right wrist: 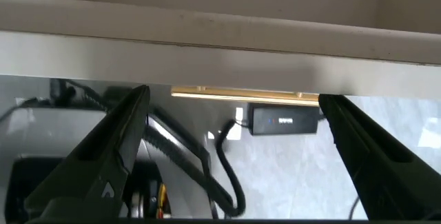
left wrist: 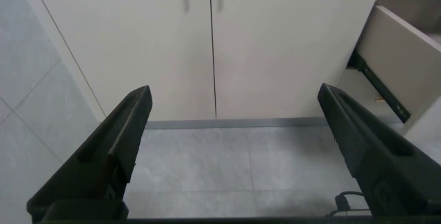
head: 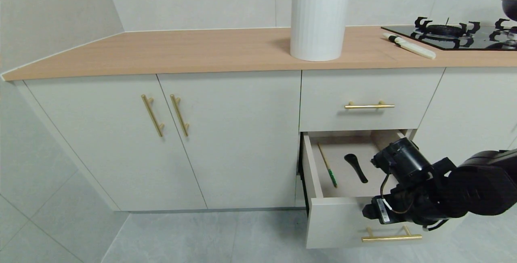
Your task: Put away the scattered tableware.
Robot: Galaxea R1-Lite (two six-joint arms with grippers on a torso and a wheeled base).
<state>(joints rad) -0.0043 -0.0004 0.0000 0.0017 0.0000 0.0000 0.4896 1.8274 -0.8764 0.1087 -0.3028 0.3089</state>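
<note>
Both gape wide, empty: left claw (left wrist: 234,96), right claw (right wrist: 234,96) facing drawer (right wrist: 207,52).

My right arm (head: 476,190) hid the right side of the open drawer (head: 335,222); the frame edge cropped the white canister (head: 319,16).

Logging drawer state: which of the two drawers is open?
The lower drawer, pulled out with a chopstick and black spoon inside; the upper drawer above it is flush and shut.

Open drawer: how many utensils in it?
2: a wooden stick by its left wall, a black spoon beside it. The right arm covers the drawer's right side; more may be hidden.
</note>
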